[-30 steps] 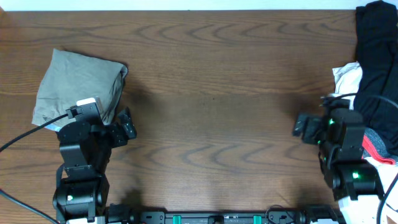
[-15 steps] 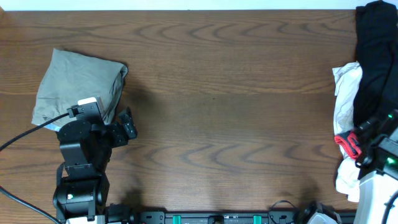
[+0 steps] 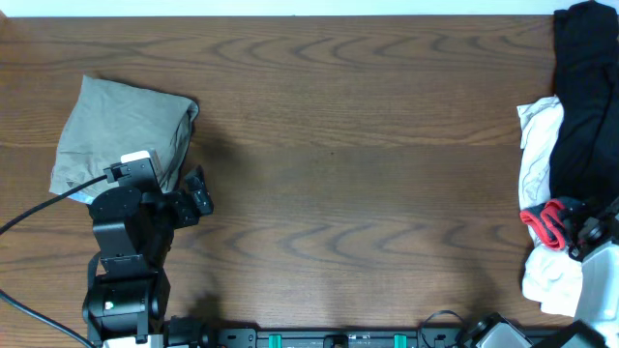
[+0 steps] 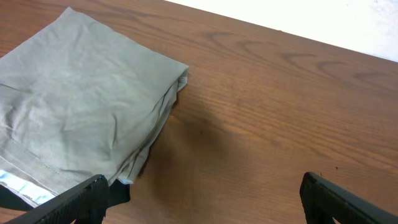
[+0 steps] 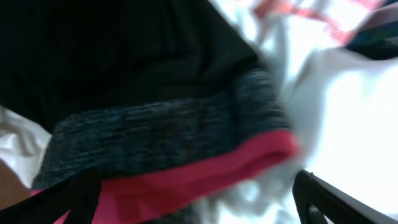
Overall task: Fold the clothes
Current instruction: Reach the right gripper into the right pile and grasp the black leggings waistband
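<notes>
From above, the black trousers (image 3: 583, 106) run off the right edge, so their full length cannot be seen. The white fabrics (image 3: 537, 145) lie partly under them, and the right arm (image 3: 602, 290), itself mostly out of view, covers their near end. The right wrist view is smeared: the grey waistband (image 5: 168, 134) and its red edge (image 5: 205, 180) show no detail, and the right hand (image 5: 199, 205) shows only two dark fingertips cut by the bottom edge. On the left side, the left arm (image 3: 126, 242) hides the near corner of the khaki garment (image 3: 116, 126), and a pale scrap (image 4: 15, 183) under it is too little to name.
</notes>
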